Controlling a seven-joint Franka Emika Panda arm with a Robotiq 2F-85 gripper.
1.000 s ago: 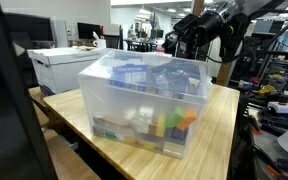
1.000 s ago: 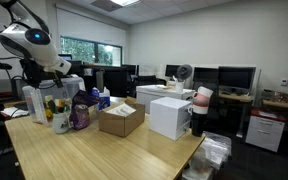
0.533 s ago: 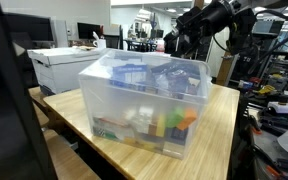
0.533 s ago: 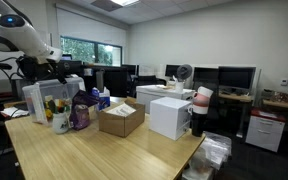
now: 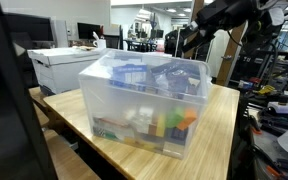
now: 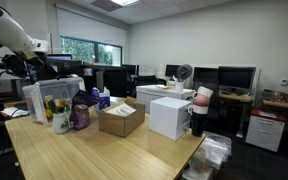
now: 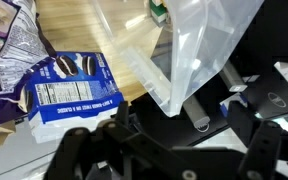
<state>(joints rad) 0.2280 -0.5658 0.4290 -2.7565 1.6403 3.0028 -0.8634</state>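
**Wrist view: gripper hangs apart from the clear bin's corner**

Closest to the lens we see the gripper point(image 7: 164, 165), its dark fingers spread at the bottom of the wrist view with nothing between them. Just beyond it we meet a corner of the clear bin point(image 7: 199, 55), its translucent wall rising toward the camera. The gripper and the bin do not touch. Beside that corner, on the bare wood of the counter point(image 7: 89, 25), a blue cookie pack point(image 7: 69, 85) stands upright with its label toward the camera. A purple bag point(image 7: 2, 50) lies just beside the pack, at the left edge of the picture. At the top a green thing point(image 7: 159, 10) shows by the bin wall, too little of it for us to name.

In an exterior view the clear bin point(image 5: 144, 105) fills the near corner of the counter point(image 5: 219, 125), holding blue, orange, green and yellow items we cannot make out. The gripper point(image 5: 189, 38) hangs in the air above and behind the bin's far rim, well apart from it.

In an exterior view a cardboard box point(image 6: 121, 118) stands mid-counter and a white box point(image 6: 169, 115) stands near the right edge. Farther back, the purple bag point(image 6: 81, 112) sits just beside the clear bin point(image 6: 49, 100) at the far left corner. The gripper point(image 6: 36, 66) hangs above that bin.
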